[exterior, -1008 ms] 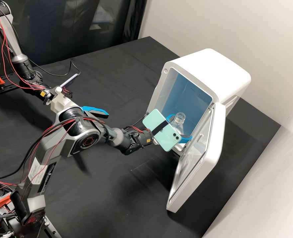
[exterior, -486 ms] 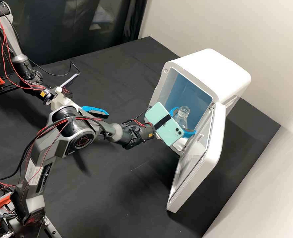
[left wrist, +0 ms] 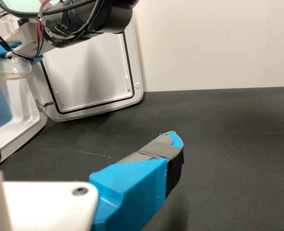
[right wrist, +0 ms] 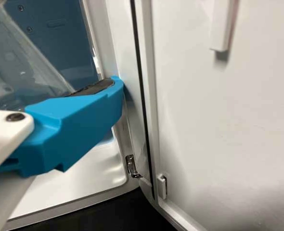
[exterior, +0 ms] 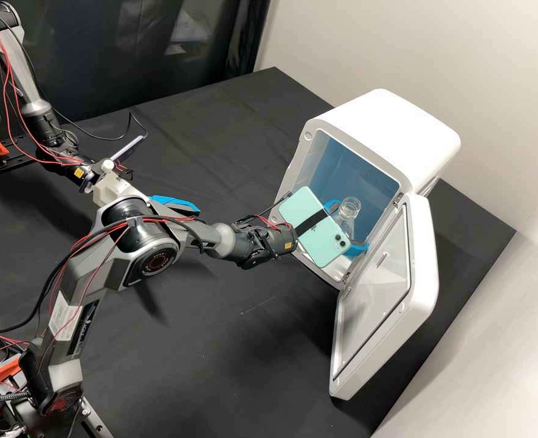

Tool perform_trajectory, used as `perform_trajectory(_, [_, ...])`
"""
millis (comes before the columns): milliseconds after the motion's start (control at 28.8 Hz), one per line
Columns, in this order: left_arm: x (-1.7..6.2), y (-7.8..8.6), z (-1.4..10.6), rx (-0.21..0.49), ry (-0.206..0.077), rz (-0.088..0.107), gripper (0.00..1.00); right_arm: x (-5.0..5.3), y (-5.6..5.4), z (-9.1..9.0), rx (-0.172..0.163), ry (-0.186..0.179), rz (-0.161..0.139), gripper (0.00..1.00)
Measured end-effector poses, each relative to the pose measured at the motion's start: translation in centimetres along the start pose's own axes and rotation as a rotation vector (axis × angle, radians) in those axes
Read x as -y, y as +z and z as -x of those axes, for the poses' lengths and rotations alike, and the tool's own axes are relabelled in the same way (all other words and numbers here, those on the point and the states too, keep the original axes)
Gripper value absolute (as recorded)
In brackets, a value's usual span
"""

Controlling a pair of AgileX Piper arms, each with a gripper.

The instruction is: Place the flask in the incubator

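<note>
1. A clear glass flask (exterior: pixel 348 212) with an open neck sits inside the mouth of the incubator (exterior: pixel 390 131), pinched from both sides by the right tool (exterior: pixel 346 229). It is in the right part of the chamber, close to the hinge. Whether its base touches the chamber floor cannot be told.
2. In the right wrist view, one blue finger (right wrist: pixel 79 115) presses against the flask's sloping glass wall (right wrist: pixel 26 62), with the door hinge just beside the fingertip.
3. The incubator is a white box with a blue-lined chamber, standing on the right side of the black desk (exterior: pixel 220 340) near the pale wall. Its door (exterior: pixel 396 286) hangs wide open toward the near right.
4. A mint-green phone (exterior: pixel 314 226), held by a black strap, rides on the right arm's wrist just outside the opening.
5. The left tool (exterior: pixel 177 205) hangs above the desk, well to the left of the incubator. Its blue fingers (left wrist: pixel 142 178) are spread apart and hold nothing.
6. Red and black cables run along both arms.
</note>
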State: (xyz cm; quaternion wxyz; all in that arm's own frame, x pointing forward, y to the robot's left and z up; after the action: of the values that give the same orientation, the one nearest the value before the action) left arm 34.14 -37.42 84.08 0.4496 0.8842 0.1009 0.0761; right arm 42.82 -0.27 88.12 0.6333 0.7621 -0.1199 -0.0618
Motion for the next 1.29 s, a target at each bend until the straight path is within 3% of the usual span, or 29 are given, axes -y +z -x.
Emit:
perform_trajectory(174, [0.0, 0.0, 0.0, 0.0, 0.0, 0.0, 1.0, 1.9, -0.4, 1.6, -0.009, -0.048, 0.007, 0.0])
perform_trajectory(313, [0.02, 0.1, 0.0, 0.004, -0.001, -0.001, 1.0, 3.3, -1.5, 4.0, -0.031, -0.095, 0.016, 0.0])
perform_trajectory(591, [0.08, 0.6, 0.0, 0.016, -0.002, -0.002, 1.0, 3.4, -3.2, 7.1, -0.077, -0.11, 0.016, 0.0])
perform_trajectory(764, [0.08, 0.6, 0.0, 0.016, -0.002, -0.002, 1.0, 3.2, -3.0, 7.0, -0.071, -0.098, 0.002, 0.0])
perform_trajectory(869, [0.08, 0.6, 0.0, 0.016, -0.002, -0.002, 1.0, 2.9, -2.3, 6.3, -0.049, -0.086, -0.001, 0.0])
perform_trajectory(1077, [0.08, 0.6, 0.0, 0.016, -0.002, -0.002, 1.0, 2.4, -1.1, 4.1, -0.016, -0.06, 0.017, 0.0])
perform_trajectory(1285, [0.08, 0.6, 0.0, 0.016, -0.002, -0.002, 1.0, 1.6, -1.1, 2.4, -0.011, -0.026, 0.027, 0.0])
